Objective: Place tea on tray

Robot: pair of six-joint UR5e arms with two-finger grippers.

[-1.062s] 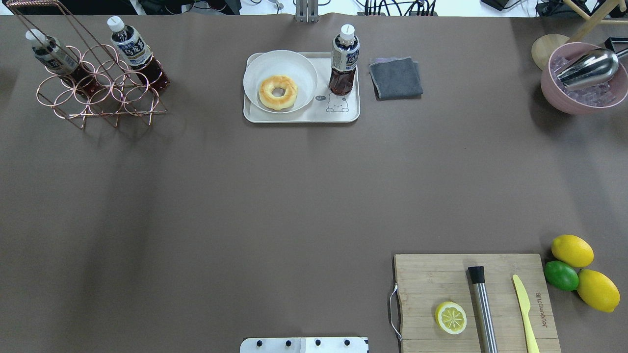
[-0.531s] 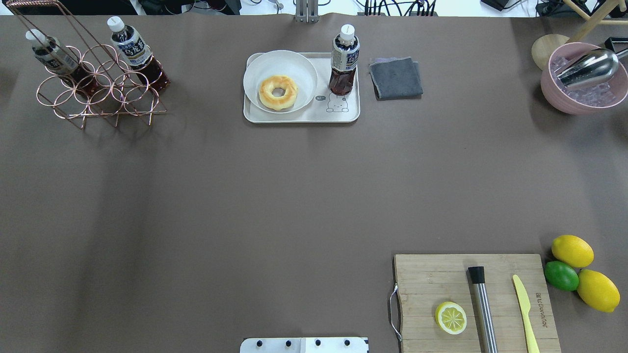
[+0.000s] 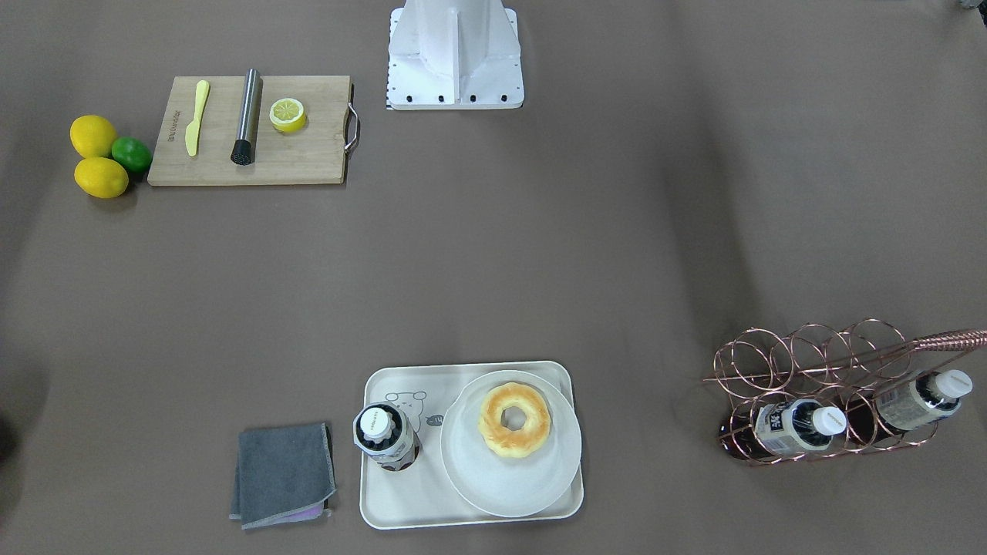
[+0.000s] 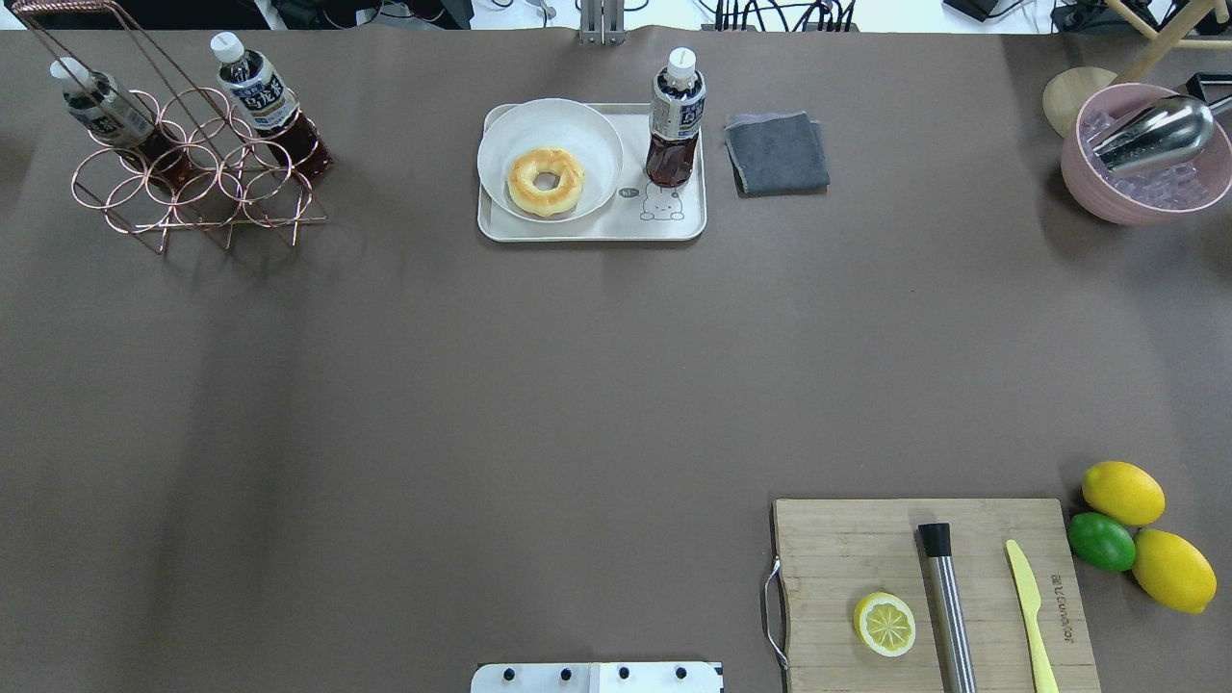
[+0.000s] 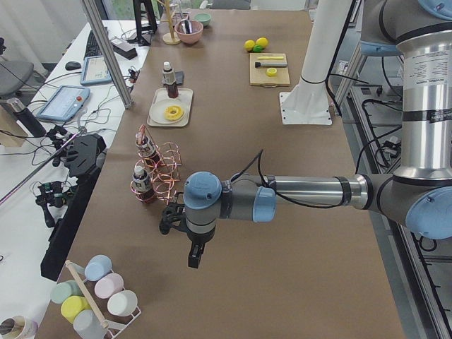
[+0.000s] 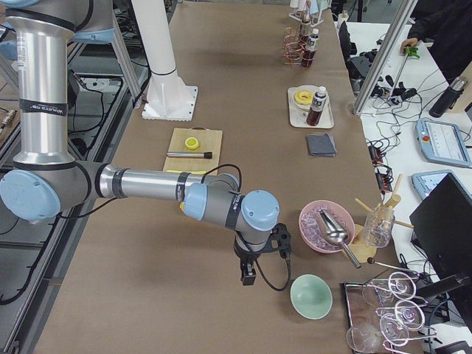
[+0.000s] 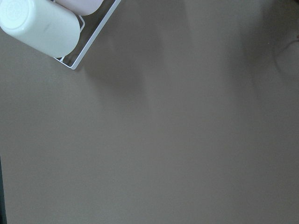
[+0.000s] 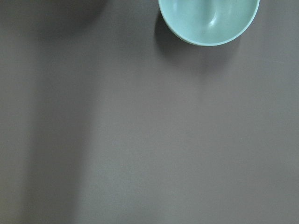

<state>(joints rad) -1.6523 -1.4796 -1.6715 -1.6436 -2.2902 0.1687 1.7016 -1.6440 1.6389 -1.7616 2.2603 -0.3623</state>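
Tea (image 4: 674,125) stands upright on the tray (image 4: 587,234), mid far edge of the surface (image 4: 577,385), beside a round plate (image 4: 589,130). Left tool (image 5: 193,256) and right tool (image 6: 248,274) are at opposite ends; can't tell if open or closed. Risk: tall, slim, smooth plastic bottle near the raised rim, would likely tip if bumped.

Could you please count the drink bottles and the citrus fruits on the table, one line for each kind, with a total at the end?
Bottles: 3, the tea upright on the tray, plus two rack bottles in the copper wire rack
Whole lemons: 2
Lime: 1
Lemon half: 1, on the cutting board
Total: 7
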